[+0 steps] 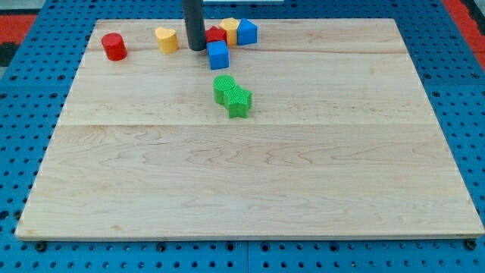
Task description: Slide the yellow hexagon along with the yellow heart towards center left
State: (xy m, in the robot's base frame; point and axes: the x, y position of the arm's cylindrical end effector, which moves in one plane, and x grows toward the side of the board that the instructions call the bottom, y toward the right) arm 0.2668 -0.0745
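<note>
Camera view shows a pale wooden board [250,189] on a blue pegboard [23,114]. All the blocks sit in the far half, and the near half of the board lies open, as does the left side below the red cylinder [114,47]. No containers appear.

The yellow heart [167,39] lies far left of centre, just left of my tip [197,48], a plain rod end with nothing to spread or pinch. The yellow hexagon [229,28] is right of the tip, packed against a red block [216,35] and a blue triangle [246,32] (its outline is partly hidden). A blue cube [218,55] sits just right of the tip, nearer. Two green blocks [233,95], touching, rest nearer still.
</note>
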